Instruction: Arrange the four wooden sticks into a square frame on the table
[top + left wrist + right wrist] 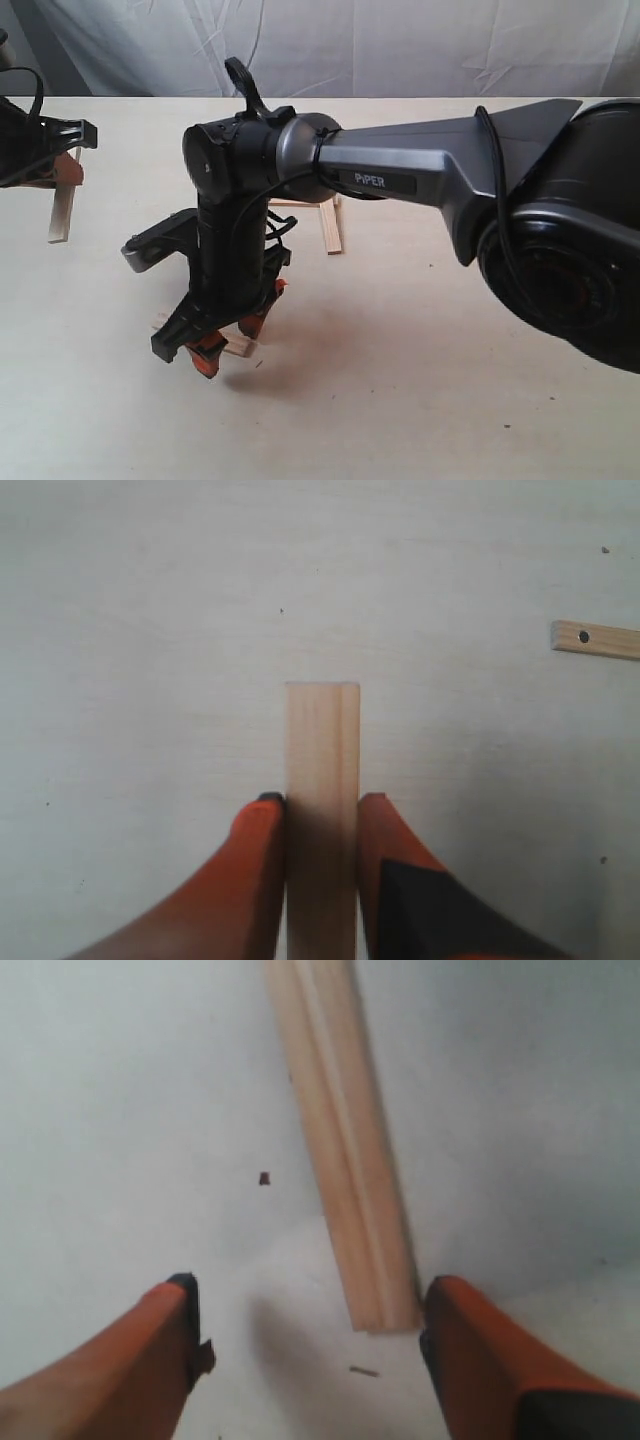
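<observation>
Leaving half the square undone, two sticks (331, 228) meet mid-frame on the counter (430, 400); left jaws clench a third (62, 215) upper left, right jaws gape over the fourth (240, 347) lower left.

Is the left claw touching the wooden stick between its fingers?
Touching. In the left wrist view the orange fingers of the left claw press on both long edges of the stick, with no gap.

The only readable word is the label "PiPER" (388, 182), in pale letters on a dark plate. It stands on the grey link of the right arm (440, 150).
</observation>
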### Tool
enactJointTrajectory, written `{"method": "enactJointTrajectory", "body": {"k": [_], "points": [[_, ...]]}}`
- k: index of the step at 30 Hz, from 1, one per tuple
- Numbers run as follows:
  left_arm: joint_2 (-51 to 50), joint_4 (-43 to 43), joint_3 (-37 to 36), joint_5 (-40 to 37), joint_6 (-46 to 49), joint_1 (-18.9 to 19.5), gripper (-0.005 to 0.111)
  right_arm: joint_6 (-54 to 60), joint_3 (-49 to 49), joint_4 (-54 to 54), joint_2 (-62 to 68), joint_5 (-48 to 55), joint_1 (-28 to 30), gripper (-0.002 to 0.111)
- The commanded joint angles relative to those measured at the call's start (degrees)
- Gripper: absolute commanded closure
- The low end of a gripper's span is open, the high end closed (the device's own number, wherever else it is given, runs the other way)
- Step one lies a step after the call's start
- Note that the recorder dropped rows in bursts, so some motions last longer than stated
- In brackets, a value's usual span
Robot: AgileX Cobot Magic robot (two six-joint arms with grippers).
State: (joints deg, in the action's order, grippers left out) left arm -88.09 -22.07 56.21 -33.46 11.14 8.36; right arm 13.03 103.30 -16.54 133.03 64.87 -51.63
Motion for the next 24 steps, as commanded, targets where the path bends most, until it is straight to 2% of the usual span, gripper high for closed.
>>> {"method": "enactJointTrajectory", "body": {"k": [1, 12, 24], "points": [[-0.2, -0.1, 0.4, 0.7, -0.1, -0.6, 0.107, 0.2, -0.2, 0.6, -3.0, -0.6, 0.2, 0.046], [-0.2, -0.1, 0.4, 0.5, -0.1, -0.6, 0.107, -0.1, -0.2, -1.9, 1.7, -1.0, 0.2, 0.046], [-0.2, -0.1, 0.4, 0.4, -0.1, -0.6, 0.107, -0.1, -0.2, 3.4, 2.2, -4.5, 0.2, 0.046]]}}
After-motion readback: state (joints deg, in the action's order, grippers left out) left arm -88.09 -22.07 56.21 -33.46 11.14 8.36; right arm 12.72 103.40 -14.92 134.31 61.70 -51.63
